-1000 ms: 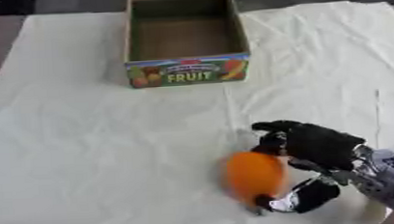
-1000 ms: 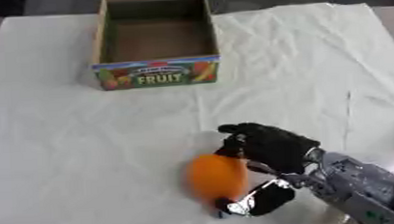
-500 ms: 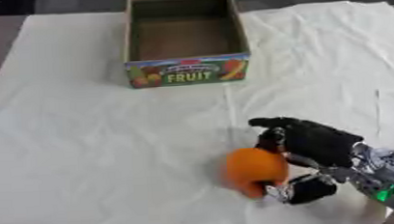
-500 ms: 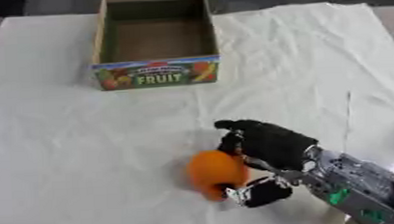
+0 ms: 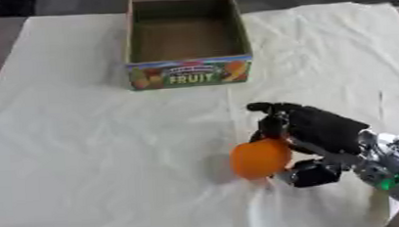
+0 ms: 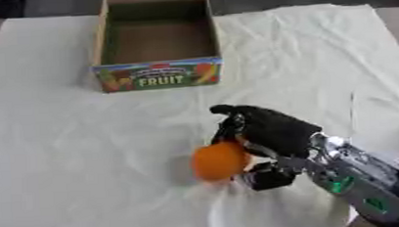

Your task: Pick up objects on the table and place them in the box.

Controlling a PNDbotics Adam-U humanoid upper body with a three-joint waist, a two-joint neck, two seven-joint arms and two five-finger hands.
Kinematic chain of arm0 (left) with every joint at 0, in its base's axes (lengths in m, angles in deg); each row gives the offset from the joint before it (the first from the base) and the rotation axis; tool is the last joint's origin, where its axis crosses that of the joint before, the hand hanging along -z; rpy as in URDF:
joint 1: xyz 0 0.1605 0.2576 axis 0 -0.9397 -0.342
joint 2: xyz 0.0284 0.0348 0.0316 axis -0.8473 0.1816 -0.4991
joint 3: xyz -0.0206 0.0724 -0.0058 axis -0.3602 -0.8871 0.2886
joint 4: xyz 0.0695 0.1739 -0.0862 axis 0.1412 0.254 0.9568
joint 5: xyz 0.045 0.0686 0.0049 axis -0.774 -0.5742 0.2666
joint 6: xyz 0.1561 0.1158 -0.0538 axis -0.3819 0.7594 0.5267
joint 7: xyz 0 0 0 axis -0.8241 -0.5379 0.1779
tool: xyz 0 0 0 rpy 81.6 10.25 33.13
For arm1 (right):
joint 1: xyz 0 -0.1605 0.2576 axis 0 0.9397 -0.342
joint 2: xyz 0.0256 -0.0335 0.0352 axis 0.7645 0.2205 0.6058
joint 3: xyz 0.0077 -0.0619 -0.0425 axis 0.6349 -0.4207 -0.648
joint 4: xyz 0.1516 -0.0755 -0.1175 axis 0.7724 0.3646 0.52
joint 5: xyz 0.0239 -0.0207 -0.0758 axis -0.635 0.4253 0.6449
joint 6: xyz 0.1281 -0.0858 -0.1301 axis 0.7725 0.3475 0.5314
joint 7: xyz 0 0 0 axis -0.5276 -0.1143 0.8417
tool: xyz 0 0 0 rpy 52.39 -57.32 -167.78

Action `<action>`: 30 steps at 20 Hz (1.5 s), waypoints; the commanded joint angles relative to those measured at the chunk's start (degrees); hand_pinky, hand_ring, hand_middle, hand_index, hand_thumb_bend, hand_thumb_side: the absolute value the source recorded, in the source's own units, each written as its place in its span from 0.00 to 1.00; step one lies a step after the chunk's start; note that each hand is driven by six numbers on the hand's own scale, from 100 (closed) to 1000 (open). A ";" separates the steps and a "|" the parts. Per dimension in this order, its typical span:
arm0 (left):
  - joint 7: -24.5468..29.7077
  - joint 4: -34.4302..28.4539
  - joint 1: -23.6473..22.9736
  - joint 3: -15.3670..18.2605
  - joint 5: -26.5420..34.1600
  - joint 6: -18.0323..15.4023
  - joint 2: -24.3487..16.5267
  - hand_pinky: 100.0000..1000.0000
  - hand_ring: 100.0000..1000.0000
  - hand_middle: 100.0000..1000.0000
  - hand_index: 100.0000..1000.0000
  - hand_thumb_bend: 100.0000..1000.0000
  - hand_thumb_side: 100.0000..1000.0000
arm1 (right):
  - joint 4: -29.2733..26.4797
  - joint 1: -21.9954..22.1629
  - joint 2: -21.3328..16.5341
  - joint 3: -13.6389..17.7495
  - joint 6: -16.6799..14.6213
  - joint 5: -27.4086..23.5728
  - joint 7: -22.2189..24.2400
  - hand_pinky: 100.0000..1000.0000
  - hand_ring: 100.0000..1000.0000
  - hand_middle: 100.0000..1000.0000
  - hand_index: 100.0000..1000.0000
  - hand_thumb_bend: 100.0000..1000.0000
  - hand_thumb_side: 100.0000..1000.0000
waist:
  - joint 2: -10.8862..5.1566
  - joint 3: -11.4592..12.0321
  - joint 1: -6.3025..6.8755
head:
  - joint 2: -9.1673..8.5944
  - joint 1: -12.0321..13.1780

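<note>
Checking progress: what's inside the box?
The box shows only its bare brown floor; the near wall hides a strip. The orange is in the right hand.

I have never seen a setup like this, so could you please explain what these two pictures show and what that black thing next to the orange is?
Both pictures come from one stereo camera in a humanoid robot's head, looking down at the table: one is the left eye, the other the right, so they show the same moment from nearly the same spot.

The black thing is the robot's right hand, reaching in from the lower right on a silver and black arm that a person is steering. Its fingers and thumb are curled round an orange, which sits low over a white cloth covering the table; whether it is lifted clear I cannot tell.

At the far side stands an open cardboard box with FRUIT printed on its front. Nothing shows inside it. The left hand is out of view.
</note>
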 commanded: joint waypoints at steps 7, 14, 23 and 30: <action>-0.09 -1.17 0.36 -0.10 0.12 0.26 -0.65 0.24 0.32 0.60 0.67 0.00 0.65 | -0.79 -6.19 -2.00 5.62 1.01 -5.49 -1.75 0.87 1.00 0.43 0.65 0.00 0.05 | -1.56 0.33 -0.08 | -0.35 0.25; 0.05 -1.17 0.56 -0.30 0.17 0.39 -0.69 0.24 0.32 0.60 0.67 0.00 0.65 | -0.79 -12.68 -4.76 9.74 5.21 -10.27 -3.17 0.84 0.98 0.42 0.64 0.00 0.05 | -1.50 1.12 -0.26 | -0.61 -0.30; 0.57 -1.17 0.83 -0.79 0.35 0.39 -0.83 0.24 0.32 0.60 0.66 0.00 0.65 | -0.79 -22.50 -5.61 10.88 15.43 -12.57 -4.18 0.84 0.94 0.41 0.63 0.00 0.04 | -1.06 2.45 -0.86 | -0.79 -1.63; 1.13 -1.17 1.12 -1.28 0.53 0.13 -0.96 0.24 0.32 0.60 0.66 0.00 0.65 | -0.79 -27.89 -3.55 8.11 24.76 -9.07 -2.48 0.85 0.96 0.41 0.63 0.00 0.04 | -0.04 3.33 -1.08 | -1.56 -3.18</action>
